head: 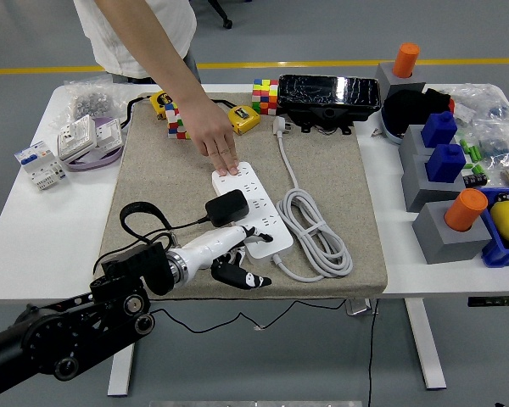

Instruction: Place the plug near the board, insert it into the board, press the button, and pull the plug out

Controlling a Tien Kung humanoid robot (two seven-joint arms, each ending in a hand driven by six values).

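A white power strip (253,197) lies slantwise on the grey felt mat (161,170). The black plug (226,207) sits on the strip's near half, and its black cable (140,218) loops off to the left. My left hand (237,257) is just in front of the strip's near end, below the plug and apart from it. Its fingers are relaxed and hold nothing, with one fingertip (264,238) over the strip's near edge. A person's hand (218,144) rests its fingertips on the strip's far end.
The strip's white cord (318,229) lies coiled to its right. Colour cubes (266,95), a yellow tape measure (244,118) and a black box (329,93) stand at the back. Grey blocks with blue and orange pieces (445,182) are at the right, wall sockets (85,137) at the left.
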